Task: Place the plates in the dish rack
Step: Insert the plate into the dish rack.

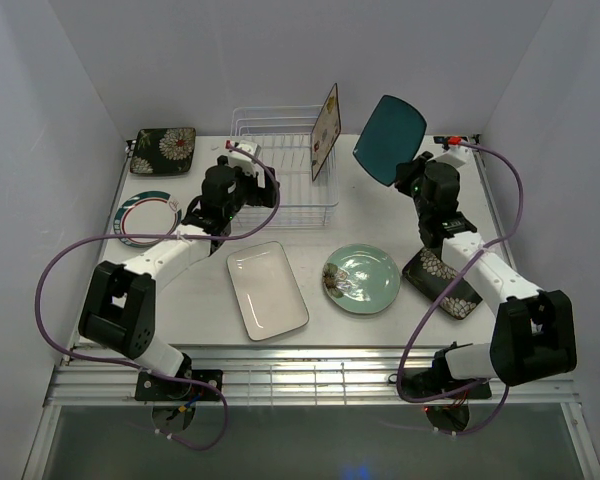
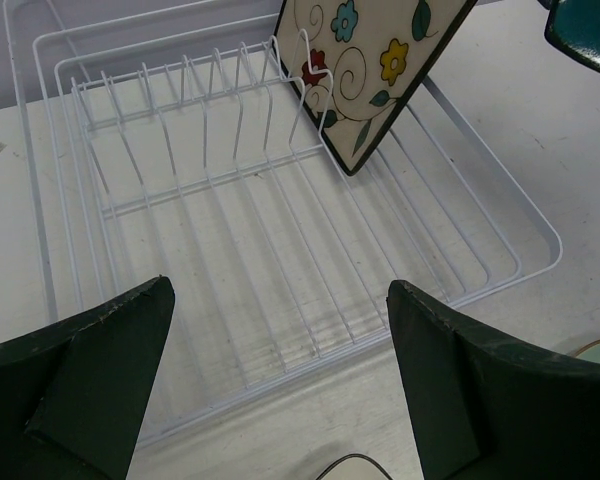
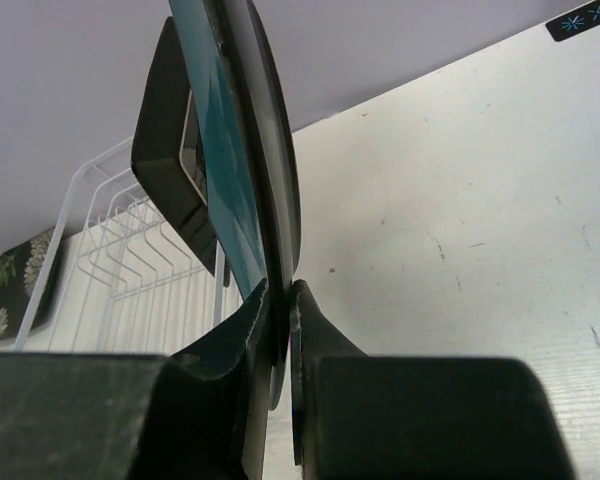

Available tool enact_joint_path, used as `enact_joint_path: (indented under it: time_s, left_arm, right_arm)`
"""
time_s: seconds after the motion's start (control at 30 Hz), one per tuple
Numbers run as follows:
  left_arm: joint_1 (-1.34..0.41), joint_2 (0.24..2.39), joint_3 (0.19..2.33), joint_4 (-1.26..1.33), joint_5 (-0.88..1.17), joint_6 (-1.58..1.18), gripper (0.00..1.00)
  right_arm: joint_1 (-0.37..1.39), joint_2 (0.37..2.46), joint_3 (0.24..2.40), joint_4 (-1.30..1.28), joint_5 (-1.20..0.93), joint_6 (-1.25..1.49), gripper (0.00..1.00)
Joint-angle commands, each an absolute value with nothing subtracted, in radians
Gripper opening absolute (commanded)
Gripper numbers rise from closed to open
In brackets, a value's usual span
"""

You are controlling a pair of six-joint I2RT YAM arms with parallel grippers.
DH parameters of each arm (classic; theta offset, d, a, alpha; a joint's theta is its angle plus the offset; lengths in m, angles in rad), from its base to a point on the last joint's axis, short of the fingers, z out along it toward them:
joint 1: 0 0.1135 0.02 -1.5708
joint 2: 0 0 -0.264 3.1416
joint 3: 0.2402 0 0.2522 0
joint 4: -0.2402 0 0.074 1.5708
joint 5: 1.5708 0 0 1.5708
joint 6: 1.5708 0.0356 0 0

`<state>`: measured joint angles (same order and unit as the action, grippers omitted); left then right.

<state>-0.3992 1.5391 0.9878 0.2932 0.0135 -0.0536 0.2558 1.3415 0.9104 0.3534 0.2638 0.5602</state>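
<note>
Mid-carry: right gripper [image 3: 280,300] clamped on the lower edge of the teal square plate [image 1: 390,138], held on edge, clear of the table. To that gripper's left, white wire dish rack [image 2: 230,260], with cream square floral plate [image 2: 365,60] slotted at the nearer end. Left gripper [image 2: 280,300] spread wide, empty, above the rack's near rim. Next, likely: swing left, align with a free slot, lower between prongs.

A white, lightly scuffed table [image 1: 365,205] sits boxed in by a plain pale back wall [image 1: 280,55] and side walls; a slatted metal strip [image 1: 310,383] lines its near edge
</note>
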Motion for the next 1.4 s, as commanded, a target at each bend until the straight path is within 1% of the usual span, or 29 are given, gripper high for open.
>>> enact_joint_path:
  time_s: [0.0, 0.1, 0.17, 0.2, 0.27, 0.4, 0.5, 0.77, 0.87, 1.03, 1.17, 1.23, 1.37]
  left_arm:
    - [-0.387, 1.483, 0.983, 0.310, -0.002, -0.069, 0.98]
    - [-0.380, 1.482, 0.983, 0.308, 0.034, -0.072, 0.98]
    - [-0.376, 1.485, 0.985, 0.307, 0.038, -0.075, 0.98]
    - [-0.374, 1.485, 0.985, 0.308, 0.041, -0.075, 0.98]
    - [-0.368, 1.486, 0.986, 0.308, 0.049, -0.078, 0.98]
    - [-0.354, 1.483, 0.986, 0.308, 0.060, -0.086, 0.98]
    - [-0.351, 1.483, 0.985, 0.308, 0.071, -0.090, 0.98]
    - [-0.305, 1.497, 0.991, 0.308, 0.123, -0.135, 0.98]
    - [-0.293, 1.497, 0.992, 0.307, 0.132, -0.143, 0.98]
    - [-0.288, 1.497, 0.992, 0.308, 0.135, -0.146, 0.98]
    - [-0.288, 1.503, 0.996, 0.307, 0.135, -0.146, 0.98]
    - [-0.288, 1.505, 0.994, 0.308, 0.135, -0.144, 0.98]
    - [-0.288, 1.505, 0.996, 0.308, 0.121, -0.143, 0.98]
  right_arm:
    - [0.299, 1.282, 1.002, 0.503, 0.394, 0.508, 0.08]
    - [0.327, 1.293, 1.063, 0.427, 0.408, 0.477, 0.08]
    - [0.336, 1.324, 1.113, 0.375, 0.361, 0.448, 0.08]
    - [0.350, 1.333, 1.176, 0.342, 0.354, 0.443, 0.08]
    - [0.370, 1.351, 1.222, 0.255, 0.391, 0.433, 0.08]
    - [0.417, 1.339, 1.238, 0.238, 0.460, 0.404, 0.08]
    - [0.431, 1.339, 1.250, 0.223, 0.459, 0.393, 0.08]
    - [0.466, 1.420, 1.402, 0.109, 0.434, 0.350, 0.08]
    - [0.482, 1.479, 1.457, 0.069, 0.428, 0.333, 0.08]
    - [0.502, 1.581, 1.658, -0.102, 0.397, 0.322, 0.08]
    - [0.508, 1.704, 1.817, -0.213, 0.391, 0.314, 0.08]
    - [0.508, 1.747, 1.902, -0.244, 0.388, 0.313, 0.08]
    - [0.508, 1.837, 1.974, -0.265, 0.399, 0.314, 0.08]
